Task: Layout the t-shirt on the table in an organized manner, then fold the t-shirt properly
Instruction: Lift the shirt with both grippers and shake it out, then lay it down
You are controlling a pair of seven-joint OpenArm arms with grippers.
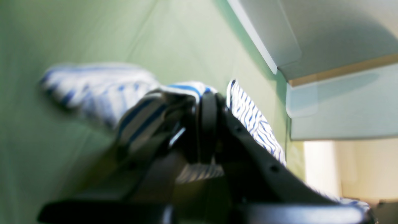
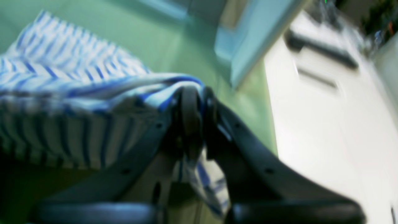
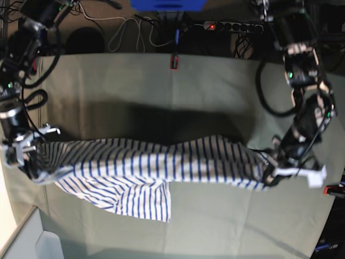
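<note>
The t-shirt [image 3: 156, 167], white with thin blue stripes, is stretched in a band across the table [image 3: 215, 86], and a loose part hangs toward the front. My left gripper [image 3: 268, 174] is shut on its right end. In the left wrist view the left gripper [image 1: 205, 102] pinches bunched striped fabric [image 1: 99, 87] over the green table [image 1: 31, 155]. My right gripper [image 3: 38, 162] is shut on the left end. The right wrist view shows the right gripper [image 2: 197, 99] clamping a fold of the t-shirt [image 2: 62, 62], with more cloth drooping below.
A red clamp [image 3: 174, 61] sits at the table's far edge and another [image 3: 334, 190] at its right edge. A power strip [image 3: 232, 25] and cables lie beyond the table. A pale box [image 3: 32, 243] stands off the front left corner and shows again in the left wrist view [image 1: 342, 102].
</note>
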